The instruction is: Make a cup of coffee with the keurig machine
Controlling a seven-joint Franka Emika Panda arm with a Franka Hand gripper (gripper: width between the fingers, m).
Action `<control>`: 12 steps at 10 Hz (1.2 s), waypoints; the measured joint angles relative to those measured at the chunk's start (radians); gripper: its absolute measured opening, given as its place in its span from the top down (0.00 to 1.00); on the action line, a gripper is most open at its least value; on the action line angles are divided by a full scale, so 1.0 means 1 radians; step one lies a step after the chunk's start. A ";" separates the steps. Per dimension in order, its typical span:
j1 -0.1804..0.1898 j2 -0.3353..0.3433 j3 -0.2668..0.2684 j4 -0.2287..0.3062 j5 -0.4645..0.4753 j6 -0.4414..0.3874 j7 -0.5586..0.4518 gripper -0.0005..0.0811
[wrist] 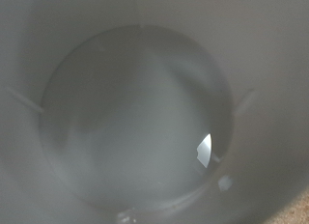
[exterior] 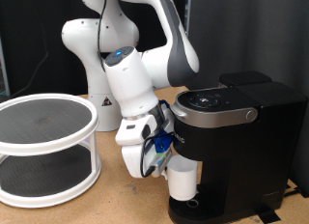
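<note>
The black keurig machine (exterior: 232, 137) stands at the exterior view's right, its silver-grey lid handle down. The white cup (exterior: 182, 179) stands upright on the drip tray under the spout. My gripper (exterior: 170, 156) is at the cup's rim, on its left side in the exterior view; its fingertips are hidden behind the hand and cup. The wrist view looks straight down into the cup's inside (wrist: 135, 118), which looks empty, with a small bright reflection near the bottom.
A white two-tier round shelf (exterior: 43, 147) stands at the exterior view's left on the wooden table (exterior: 116, 205). The robot's white base (exterior: 97, 60) is behind it. A black backdrop closes the rear.
</note>
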 joint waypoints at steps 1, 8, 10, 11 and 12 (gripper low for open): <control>0.000 0.004 0.003 0.002 0.001 0.006 -0.004 0.91; 0.000 0.053 0.029 0.022 0.002 0.034 -0.005 0.91; 0.000 0.053 0.031 0.021 0.008 0.034 -0.007 0.91; 0.000 0.054 0.032 0.021 0.013 0.034 -0.012 0.91; 0.000 0.054 0.033 0.021 0.017 0.034 -0.015 0.91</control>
